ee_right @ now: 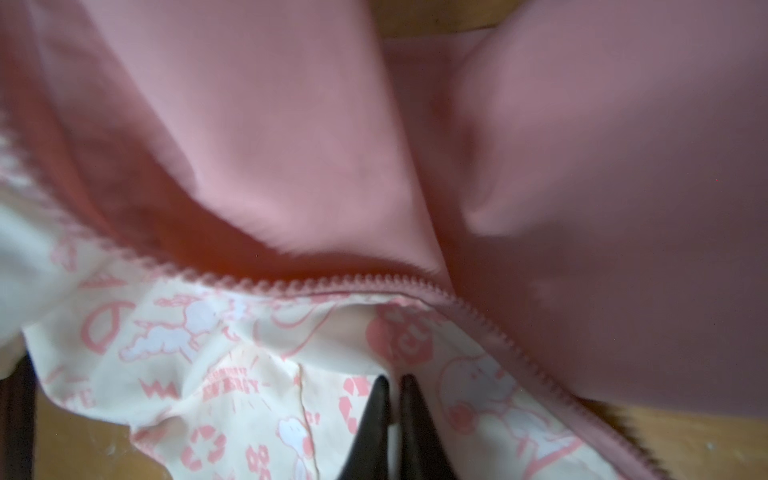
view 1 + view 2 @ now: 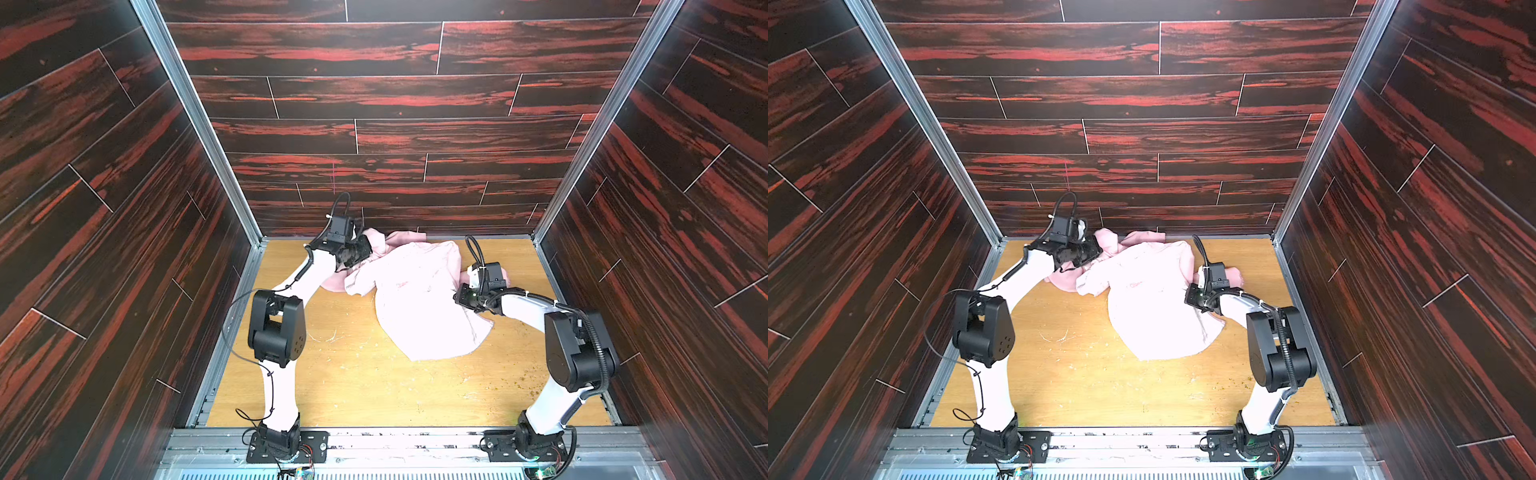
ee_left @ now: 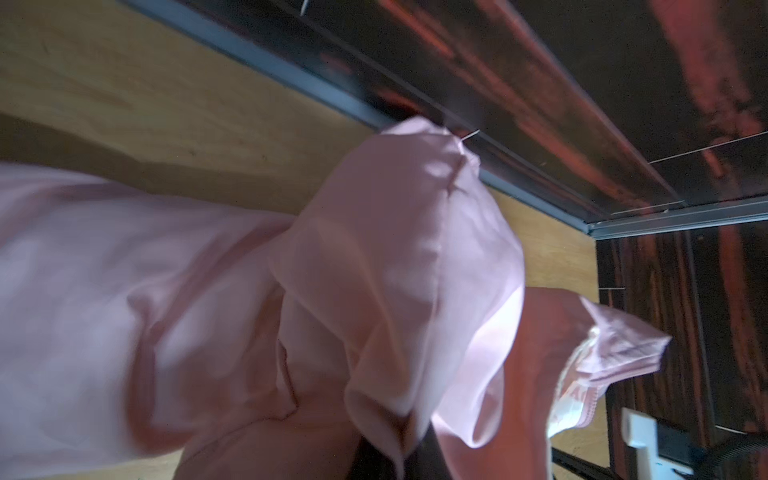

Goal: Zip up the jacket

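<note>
The light pink jacket (image 2: 415,303) (image 2: 1146,307) lies crumpled at the back of the table with its pale printed lining turned up. My left gripper (image 2: 360,249) (image 2: 1094,251) is at the jacket's far left end, shut on a bunched fold of pink fabric (image 3: 395,257) that drapes over and hides its fingers. At the jacket's right edge, my right gripper (image 2: 459,296) (image 2: 1190,296) (image 1: 395,380) is shut, pinching the printed lining (image 1: 187,353) just beside a row of pink zipper teeth (image 1: 332,286). The slider is not in view.
The wooden table (image 2: 353,386) (image 2: 1084,386) is boxed in by dark red wood-grain walls (image 2: 374,137) on three sides. A metal rail (image 3: 316,83) runs along the back edge close to the left gripper. Both arm bases stand at the front edge.
</note>
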